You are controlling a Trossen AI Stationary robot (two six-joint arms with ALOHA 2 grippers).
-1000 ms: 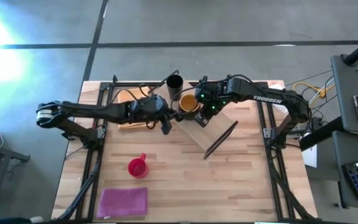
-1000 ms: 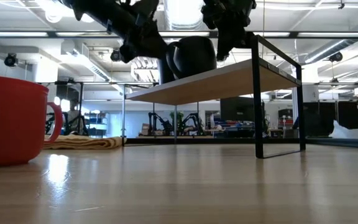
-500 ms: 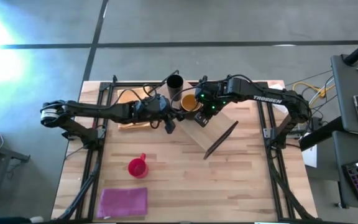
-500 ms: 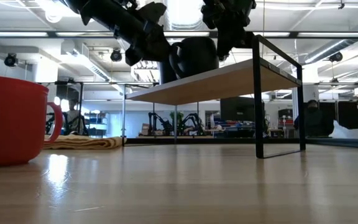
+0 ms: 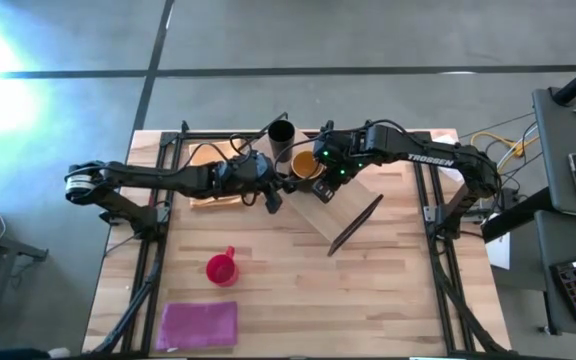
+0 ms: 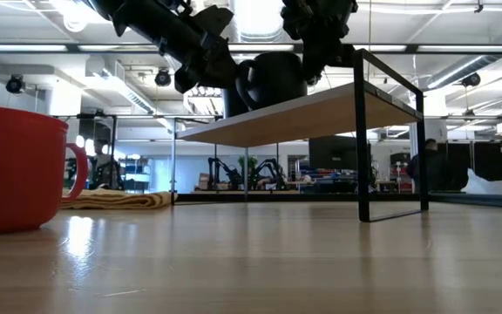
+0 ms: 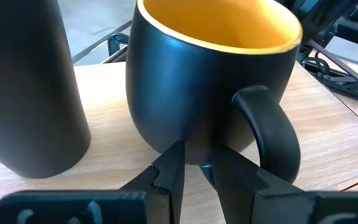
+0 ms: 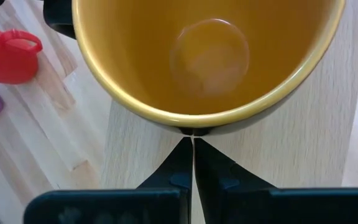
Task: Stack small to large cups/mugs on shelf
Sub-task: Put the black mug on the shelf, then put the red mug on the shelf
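Seen from above: dark mug [image 5: 303,165] with yellow inside, standing upright on the light-wood shelf [image 5: 340,205], at about 12 o'clock from table centre, near the shelf's far end. Just beside it at 11 o'clock, a narrow black cup [image 5: 281,135], also upright; apart from the mug by a thin gap in the left wrist view [image 7: 27,87], though touching or not cannot be told for sure.

Left gripper [image 5: 273,195] reaching in from 9 o'clock, low at the mug's side; in its wrist view the two dark fingers [image 7: 166,177] nearly together, a narrow gap between the tips, set against the mug's [image 7: 210,81] lower wall just beside the black handle [image 7: 269,134]. Pinching nothing visible.

Right gripper [image 5: 320,172] coming in from 3 o'clock, above the mug's rim; in its wrist view the fingers [image 8: 180,165] pressed together, tips meeting at the outer edge of the yellow rim [image 8: 204,62], nothing between them.

Red mug [image 5: 222,267] standing on the table [image 5: 388,300] well apart, at about 7 o'clock, handle [image 6: 76,170] visible in the low view. Purple mat [image 5: 198,324] near the front edge at 7 o'clock. Orange-tan cloth [image 6: 116,200] lying on the table under the left arm, at about 10 o'clock.
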